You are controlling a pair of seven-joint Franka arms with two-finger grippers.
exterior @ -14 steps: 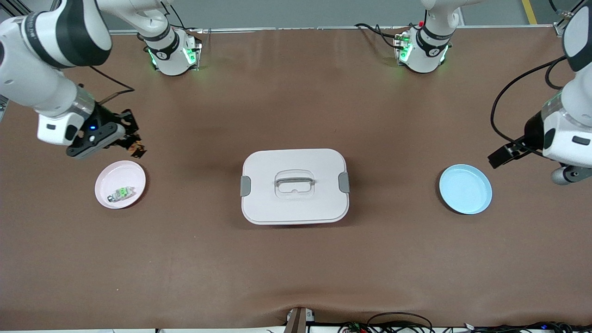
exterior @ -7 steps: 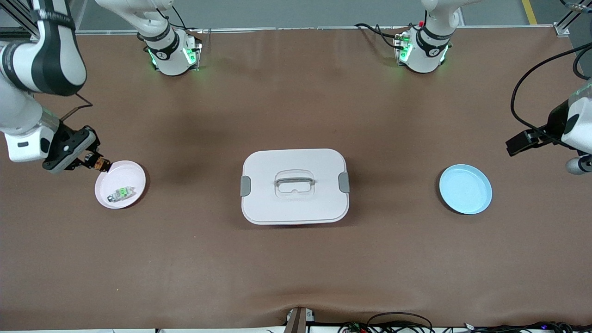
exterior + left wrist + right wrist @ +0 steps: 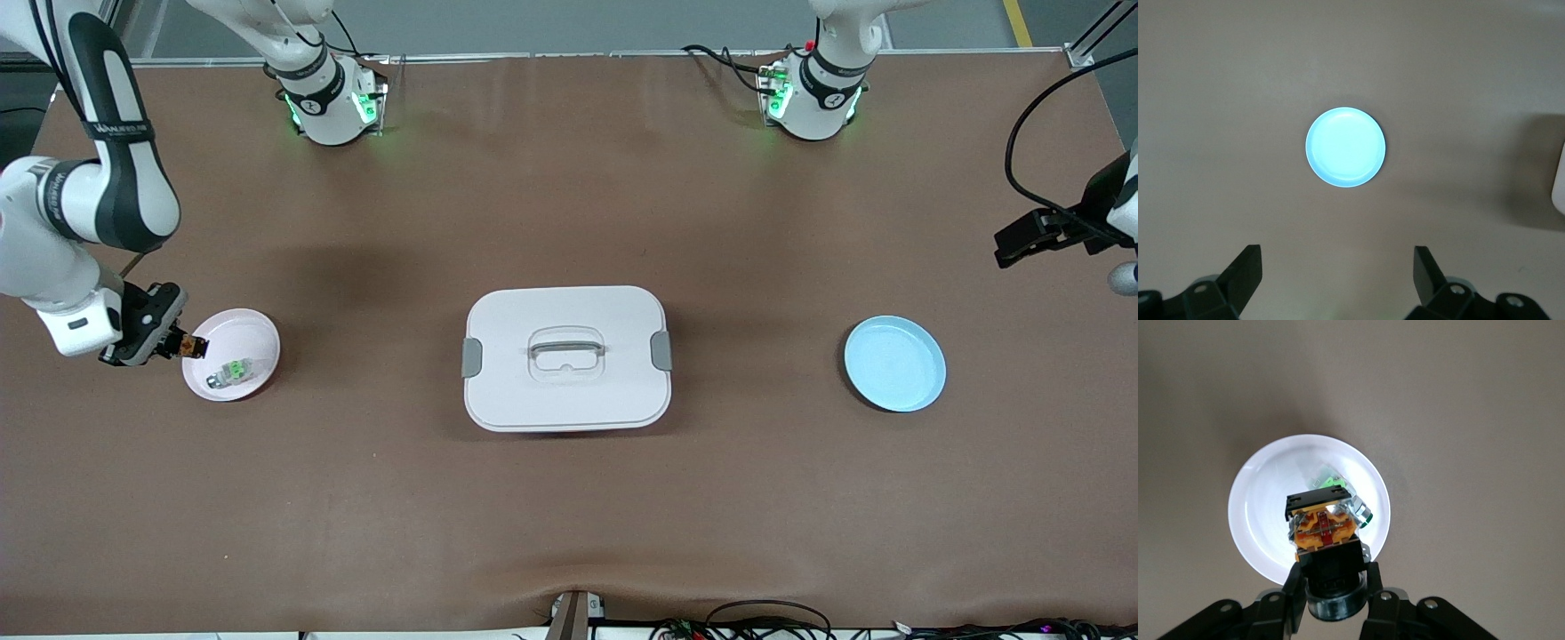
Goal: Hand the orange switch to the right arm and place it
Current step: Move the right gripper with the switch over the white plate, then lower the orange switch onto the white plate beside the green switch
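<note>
While the right gripper (image 3: pixel 182 346) stays clamped on the orange switch (image 3: pixel 193 348) over the pink plate's (image 3: pixel 258 331) rim, the green switch (image 3: pixel 233 370) lies just inward, so release should clear it; the left gripper (image 3: pixel 1022 244) waits, jaws apart, near the blue plate (image 3: pixel 894 364).

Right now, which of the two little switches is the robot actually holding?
The orange switch, pinched in the right gripper over the pink plate's edge. The green switch lies loose on that plate, untouched.
</note>
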